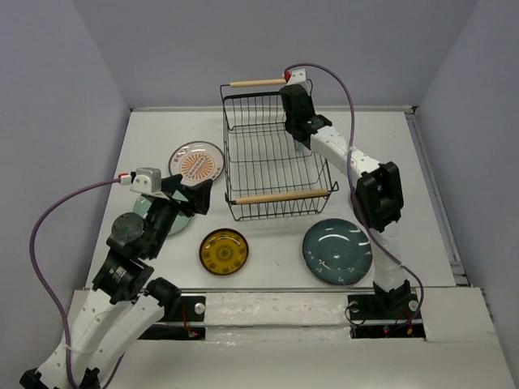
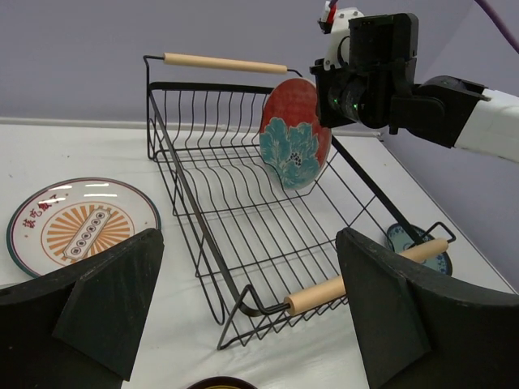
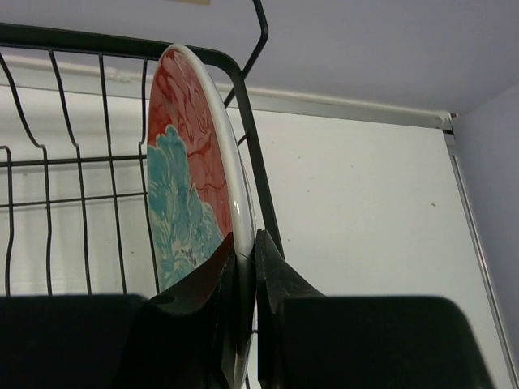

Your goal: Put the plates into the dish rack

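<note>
Alignment first: right claw [image 3: 246,243] pinches red floral plate [image 2: 296,134] rim; lower it upright btw dish rack [image 1: 280,196] wires b4 you release. Left claw [image 2: 251,301] gapes, empty.

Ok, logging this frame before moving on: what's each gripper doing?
Left gripper: open, holding nothing.
Right gripper: closed on the red plate, at its rim.

I find the black rectangular wire dish rack [image 1: 268,158] to be thin metal with a satin coating; its two bar handles [image 1: 284,196] are pale, matt wood. The red round plate with a teal flower [image 2: 296,134] and the large blue-teal round plate [image 1: 337,251] carry glossy glaze. The white table [image 1: 276,267] reads matt.
</note>
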Action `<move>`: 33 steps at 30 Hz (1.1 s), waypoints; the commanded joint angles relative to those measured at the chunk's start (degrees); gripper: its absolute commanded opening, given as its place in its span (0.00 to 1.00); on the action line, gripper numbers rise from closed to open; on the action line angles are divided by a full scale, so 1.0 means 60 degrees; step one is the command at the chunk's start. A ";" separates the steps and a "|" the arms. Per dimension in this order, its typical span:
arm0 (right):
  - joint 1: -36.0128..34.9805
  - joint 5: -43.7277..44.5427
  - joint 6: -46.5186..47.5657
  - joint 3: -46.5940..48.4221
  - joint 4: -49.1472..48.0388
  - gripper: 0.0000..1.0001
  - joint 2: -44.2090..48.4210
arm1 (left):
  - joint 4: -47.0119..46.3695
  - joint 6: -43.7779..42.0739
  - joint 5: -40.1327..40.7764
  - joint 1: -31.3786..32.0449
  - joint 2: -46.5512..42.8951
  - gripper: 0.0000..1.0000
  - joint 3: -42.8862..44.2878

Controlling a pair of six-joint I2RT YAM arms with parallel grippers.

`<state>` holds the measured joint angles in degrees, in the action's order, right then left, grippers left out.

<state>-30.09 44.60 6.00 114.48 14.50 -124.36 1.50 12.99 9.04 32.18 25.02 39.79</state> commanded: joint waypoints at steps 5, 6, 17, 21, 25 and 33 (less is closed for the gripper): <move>0.0298 0.0111 -0.0033 0.1004 -0.1377 0.21 -0.0163 | -0.0440 -0.0012 0.0251 0.0041 0.0210 0.99 0.0253; 0.0298 0.0111 -0.0048 0.0946 -0.1377 0.26 -0.0148 | -0.0440 -0.0012 0.0251 0.0041 0.0225 0.99 0.0253; 0.0298 -0.0401 -0.0575 0.0155 -0.1187 0.69 0.1037 | -0.0382 0.0090 0.0500 0.0027 0.0401 0.99 0.0268; 0.0298 -0.1029 -0.0882 -0.0051 -0.0880 0.69 0.1535 | -0.0337 0.0149 0.0778 0.0012 0.0460 0.99 0.0282; 0.0298 -0.2081 -0.1671 -0.0357 -0.0426 0.70 0.2106 | -0.0279 0.0207 0.0998 -0.0032 0.0591 0.99 0.0297; 0.1902 -0.5652 -0.3794 -0.3717 -0.0366 0.71 0.5293 | -0.0264 0.0324 0.1101 -0.0120 0.0767 0.99 0.0356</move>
<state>-27.18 25.91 -6.20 103.70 12.82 -103.77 1.65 14.15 14.17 31.94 29.50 39.79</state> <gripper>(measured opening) 0.734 0.990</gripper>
